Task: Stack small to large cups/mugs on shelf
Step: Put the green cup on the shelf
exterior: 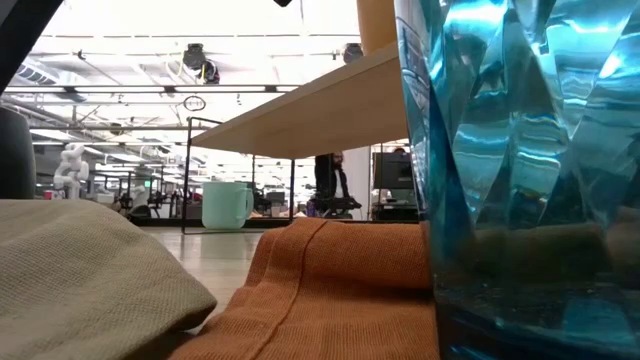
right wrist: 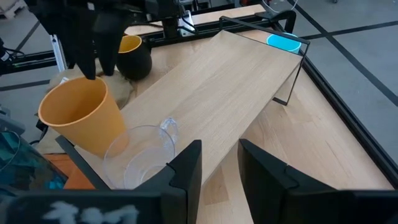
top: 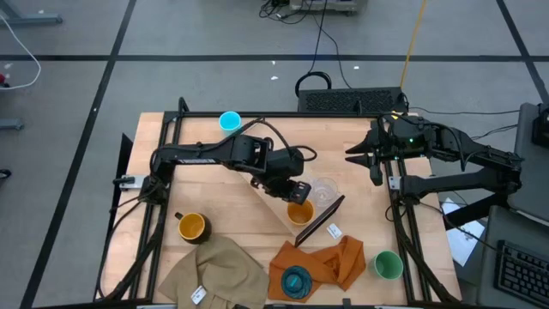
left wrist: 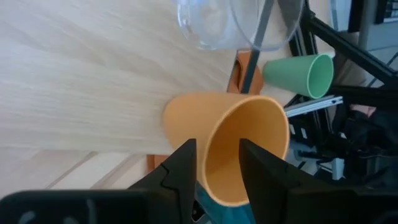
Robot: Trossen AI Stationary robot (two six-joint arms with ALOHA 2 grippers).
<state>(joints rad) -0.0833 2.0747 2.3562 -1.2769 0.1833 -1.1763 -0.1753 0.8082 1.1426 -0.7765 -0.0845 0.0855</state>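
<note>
The shelf (right wrist: 205, 81) stands mid-table on its wire brackets. The orange cup (left wrist: 236, 143) and the clear tumbler (right wrist: 140, 155) stand on its right end. My left gripper (left wrist: 217, 152) is open over the orange cup, its fingers straddling the cup's wall at the rim; it also shows in the high view (top: 296, 190). My right gripper (top: 364, 163) is open and empty at the table's far right. The light-blue mug (top: 229, 121), the dark mug (top: 193, 227), the green cup (top: 388, 264) and the teal ribbed cup (top: 296, 281) stand apart from the shelf. My left gripper comes from above with one finger (left wrist: 261, 180) inside the orange cup and one (left wrist: 180, 171) outside its wall, at the rim (left wrist: 208, 155). Whether either finger touches the wall, I cannot tell. The cup stands on the shelf.
A tan cloth (top: 214, 270) lies at the near edge. An orange cloth (top: 330, 262) lies beside it under the teal cup. Black frame rails (top: 403, 223) run along the table's left and right sides. The shelf's left part (right wrist: 249, 56) is bare.
</note>
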